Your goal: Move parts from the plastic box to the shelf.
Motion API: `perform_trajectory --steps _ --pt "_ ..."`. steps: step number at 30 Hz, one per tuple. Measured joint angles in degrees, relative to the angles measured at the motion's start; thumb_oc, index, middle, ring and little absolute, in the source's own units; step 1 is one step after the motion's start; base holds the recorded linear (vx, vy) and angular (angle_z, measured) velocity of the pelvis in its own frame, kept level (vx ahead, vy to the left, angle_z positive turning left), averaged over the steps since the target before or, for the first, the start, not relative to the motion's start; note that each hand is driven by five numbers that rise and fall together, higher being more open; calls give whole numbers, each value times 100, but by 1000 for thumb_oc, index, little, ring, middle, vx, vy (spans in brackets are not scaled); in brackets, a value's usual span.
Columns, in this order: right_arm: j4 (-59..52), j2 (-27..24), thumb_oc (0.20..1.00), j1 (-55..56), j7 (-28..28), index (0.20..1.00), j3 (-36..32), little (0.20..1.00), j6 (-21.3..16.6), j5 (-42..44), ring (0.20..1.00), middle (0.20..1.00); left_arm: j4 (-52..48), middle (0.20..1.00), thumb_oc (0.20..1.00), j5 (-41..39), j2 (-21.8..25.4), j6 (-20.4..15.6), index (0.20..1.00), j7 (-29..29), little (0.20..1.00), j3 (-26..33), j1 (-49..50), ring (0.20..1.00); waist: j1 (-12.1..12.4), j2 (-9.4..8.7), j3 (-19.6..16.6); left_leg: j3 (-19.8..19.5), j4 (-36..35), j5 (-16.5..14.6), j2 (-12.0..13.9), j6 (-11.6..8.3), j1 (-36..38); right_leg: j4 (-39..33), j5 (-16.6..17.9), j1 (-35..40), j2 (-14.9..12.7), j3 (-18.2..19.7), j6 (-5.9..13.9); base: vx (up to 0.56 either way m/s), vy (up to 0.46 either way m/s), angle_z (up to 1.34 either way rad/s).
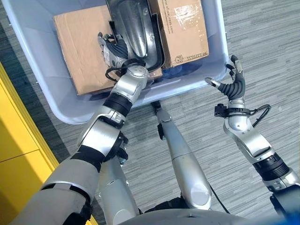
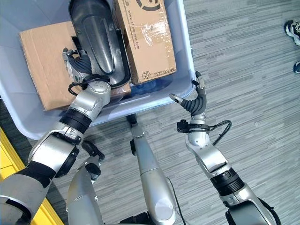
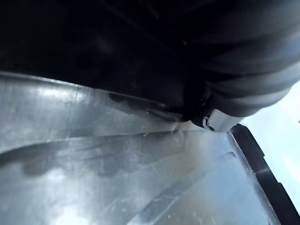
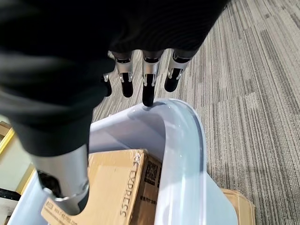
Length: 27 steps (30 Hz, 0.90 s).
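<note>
From the left eye view, the plastic box sits on the grey carpet in front of the robot, holding two cardboard cartons and a dark moulded part that lies across them. The left hand reaches into the box and rests against the left edge of that part; its fingers are tucked in at the part's rim, and from here I cannot tell whether they have closed on it. The right hand hangs just outside the box's near corner, fingers loosely spread and holding nothing. The right eye view gives the same layout, with the right hand beside the rim and a person's shoe at the far edge of the carpet. In the left wrist view the part's glossy grey inner surface is very close under the hand's dark cover, so the hand is at the part, but its fingers are hidden. The right wrist view looks along relaxed fingers hovering over the box's rim, with a carton below. As I judge it, the task is at an early stage: the part is in the box, the lift and the carry to the shelf remain.
</note>
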Motion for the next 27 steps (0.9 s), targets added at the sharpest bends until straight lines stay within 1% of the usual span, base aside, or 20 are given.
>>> perform_trajectory --steps 3,7,9,11,13,15,18,19,20,21,23,25,27 --pt "56 0 1000 -18 -92 1000 136 1000 -9 95 1000 1000 51 200 200 -55 -45 4 200 183 200 10 -2 200 11 0 0 -2 7 1 10 -1 -2 1 -1 -1 8 -1 -1 -14 -66 0" --pt "56 0 1000 -74 -160 1000 159 1000 -5 173 1000 1000 147 200 200 -79 -48 -3 200 214 200 12 -67 200 10 -1 0 -3 22 0 14 -1 -8 1 -2 -3 10 1 -1 -6 -19 0" --pt "56 1 1000 -80 -181 1000 156 1000 -6 215 1000 1000 101 200 200 -68 -45 -88 200 171 200 11 -82 200 9 -2 1 -5 50 -6 12 -2 -12 23 -3 -2 -2 11 0 -9 60 2" --pt "57 12 1000 -70 -122 1000 148 1000 -8 210 1000 1000 41 200 200 45 -2 -172 200 136 200 9 8 200 8 -3 2 -1 55 -10 -10 -3 21 68 -10 15 -55 12 2 -14 114 3" --pt "58 68 1000 -56 -84 1000 140 1000 -28 200 1000 1000 -123 200 200 190 136 -149 200 125 200 16 171 200 0 -5 12 4 51 -7 -40 0 79 108 -7 52 -86 23 -4 -7 115 4" --pt "58 153 1000 45 1 1000 144 1000 -54 193 1000 1000 -138 200 200 210 128 -116 200 144 200 28 422 200 20 -1 18 9 4 -7 -83 0 291 152 -25 224 -115 38 -28 7 128 5" --pt "56 228 1000 202 92 1000 140 1000 -86 83 1000 1000 -144 200 200 450 173 -12 200 194 200 138 700 200 66 5 20 10 -117 3 -169 10 656 158 -99 546 -189 29 9 25 127 10" --pt "57 224 1000 258 160 1000 141 1000 -106 81 1000 1000 -147 200 200 600 252 -12 200 221 200 183 737 200 96 7 21 11 -184 18 -222 25 823 157 -143 699 -241 23 33 46 172 14" --pt "56 224 1000 305 210 1000 137 1000 -133 59 1000 1000 -250 200 200 651 435 -23 200 279 200 212 739 200 110 20 15 10 -257 28 -292 38 1013 139 -158 875 -280 20 54 40 148 13" --pt "56 228 1000 324 243 1000 135 1000 -135 -19 1000 1000 -344 200 200 656 538 -43 200 305 200 296 739 200 156 29 17 11 -259 28 -299 39 1066 125 -161 935 -304 20 60 41 165 7" --pt "50 227 1000 439 344 1000 113 1000 -137 -144 1000 1000 -420 200 200 658 545 -45 200 339 200 458 759 200 239 68 43 13 -392 69 -330 42 1324 100 -140 1156 -292 6 29 16 97 4" --pt "43 227 1000 458 427 1000 113 1000 -185 -146 1000 1000 -420 200 200 785 554 -45 200 439 200 537 801 200 286 126 58 5 -558 110 -340 23 1596 36 -158 1402 -286 -34 21 42 119 4" --pt "10 227 1000 416 467 1000 116 1000 -185 -150 1000 1000 -439 200 200 878 603 -52 200 473 200 604 799 200 314 146 63 4 -666 159 -360 12 1754 37 -178 1521 -318 -47 13 57 138 2"
